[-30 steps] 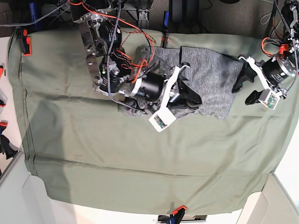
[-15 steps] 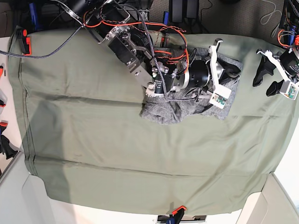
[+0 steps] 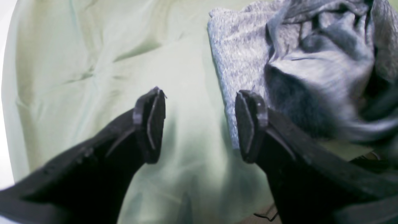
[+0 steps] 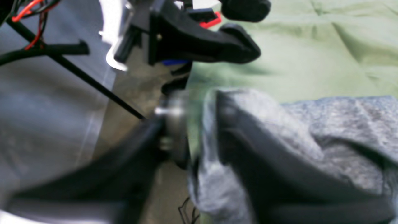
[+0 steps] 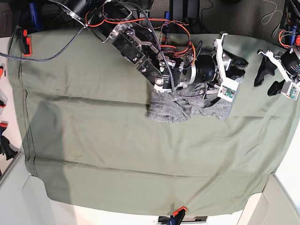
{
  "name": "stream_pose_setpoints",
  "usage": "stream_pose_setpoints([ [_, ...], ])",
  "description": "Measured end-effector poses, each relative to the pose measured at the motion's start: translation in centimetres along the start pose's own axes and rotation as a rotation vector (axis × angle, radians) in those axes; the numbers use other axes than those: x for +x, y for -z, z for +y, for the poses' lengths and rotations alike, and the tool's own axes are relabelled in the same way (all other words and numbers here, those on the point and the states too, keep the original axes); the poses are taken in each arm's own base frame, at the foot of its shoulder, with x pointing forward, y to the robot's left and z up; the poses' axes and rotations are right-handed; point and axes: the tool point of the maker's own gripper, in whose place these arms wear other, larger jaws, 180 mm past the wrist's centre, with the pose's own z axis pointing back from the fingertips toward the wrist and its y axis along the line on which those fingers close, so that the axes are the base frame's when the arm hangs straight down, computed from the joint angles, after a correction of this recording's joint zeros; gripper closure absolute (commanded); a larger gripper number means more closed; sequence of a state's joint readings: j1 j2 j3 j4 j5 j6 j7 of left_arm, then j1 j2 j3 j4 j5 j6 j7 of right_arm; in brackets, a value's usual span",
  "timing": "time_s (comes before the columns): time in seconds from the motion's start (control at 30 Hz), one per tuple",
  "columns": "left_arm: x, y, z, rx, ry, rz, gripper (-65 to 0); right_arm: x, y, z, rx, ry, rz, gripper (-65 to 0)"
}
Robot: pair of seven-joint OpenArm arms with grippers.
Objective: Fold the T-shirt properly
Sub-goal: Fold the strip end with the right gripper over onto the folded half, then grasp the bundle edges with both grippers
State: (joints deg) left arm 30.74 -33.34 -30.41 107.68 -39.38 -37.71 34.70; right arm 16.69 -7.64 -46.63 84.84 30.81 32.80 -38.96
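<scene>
The heather-grey T-shirt (image 5: 187,110) lies bunched in a narrow heap at the back right of the olive cloth, mostly under my right arm. My right gripper (image 5: 239,67) reaches across to the shirt's right end. In the blurred right wrist view the right gripper (image 4: 189,124) has its jaws apart, and the T-shirt (image 4: 326,130) is draped over one finger. My left gripper (image 5: 263,80) hangs open just right of the shirt. In the left wrist view the left gripper (image 3: 199,124) holds nothing, and the T-shirt (image 3: 236,56) edge lies beside its right finger.
An olive-green cloth (image 5: 117,150) covers the table and is held by orange clamps (image 5: 26,44) at the left and front edges. Red and black cables (image 5: 140,21) loop over the right arm. The table's right edge (image 5: 281,159) lies close to the left gripper.
My right arm has swung to the right, dragging the shirt's layer over into a bunched heap, and its jaws have parted. The left gripper has drawn back to the right.
</scene>
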Motion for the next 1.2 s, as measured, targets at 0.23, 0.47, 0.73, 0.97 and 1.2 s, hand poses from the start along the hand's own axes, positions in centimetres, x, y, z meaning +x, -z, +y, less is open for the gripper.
stream_pose_setpoints([
  [0.23, 0.0, 0.0, -0.1, -0.008, -0.019, -0.006, -37.6, 1.5, -1.1, -1.2, -0.045, -0.008, -0.046, -32.3],
  [0.47, 1.3, 0.0, -1.6, -0.089, -0.098, -0.083, -37.6, 5.3, -7.3, -8.7, -0.311, 0.033, -0.208, -32.3],
  [0.73, -1.0, 2.4, -6.7, -0.212, -0.06, 0.002, -37.6, 3.5, -15.8, -16.1, -0.577, 0.197, -0.271, -18.8],
  [0.97, 1.2, 5.4, -8.9, -0.258, 0.062, -0.01, -37.6, 0.4, -18.8, -17.3, -0.616, 0.349, -0.247, 0.0],
  [1.2, 2.0, 6.8, -10.2, -0.265, 0.174, -0.027, -37.6, -1.4, -18.1, -16.4, -0.597, 0.407, -0.25, 0.0],
])
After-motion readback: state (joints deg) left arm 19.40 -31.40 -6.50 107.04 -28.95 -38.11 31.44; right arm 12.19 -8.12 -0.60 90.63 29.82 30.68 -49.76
